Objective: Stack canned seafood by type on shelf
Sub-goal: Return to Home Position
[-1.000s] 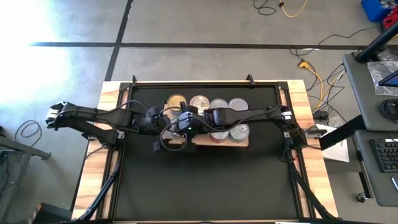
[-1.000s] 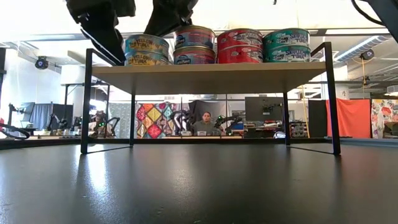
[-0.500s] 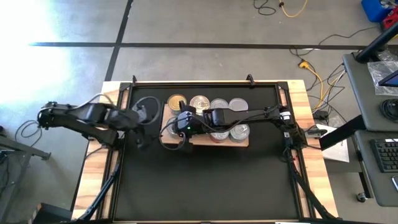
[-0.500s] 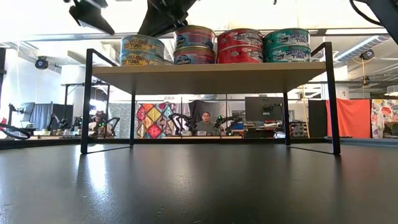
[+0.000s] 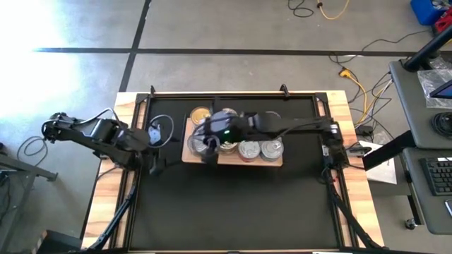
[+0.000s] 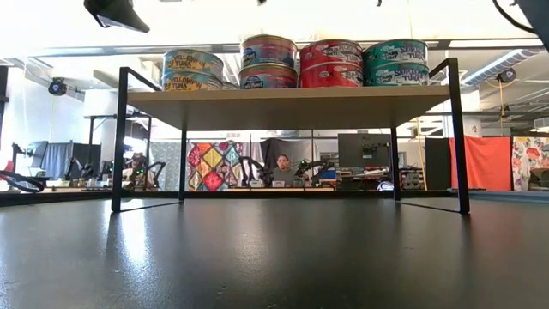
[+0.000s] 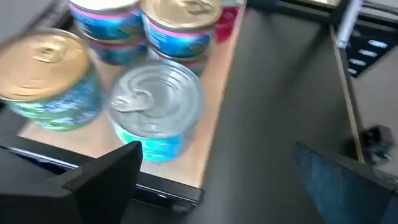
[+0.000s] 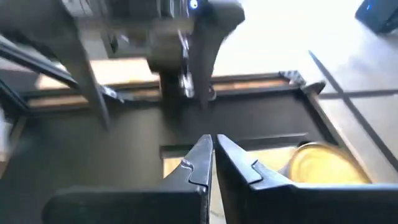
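Tins stood stacked on the shelf, with both tools clear of them.

From above, the canned seafood sat on the shelf at the far middle of the bench. The right arm lay over the back row and hid several lids, with the right tool blurred at the shelf's left end. The left tool hung just left of the shelf, apart from it. In the low view, four two-high stacks lined the board, and a dark tool tip above its left end was cut off by the frame. In the left wrist view that tool's fingers were spread wide and empty, with tins beyond. In the right wrist view that tool's fingers were pressed together on nothing, beside a partly cut-off gold lid.
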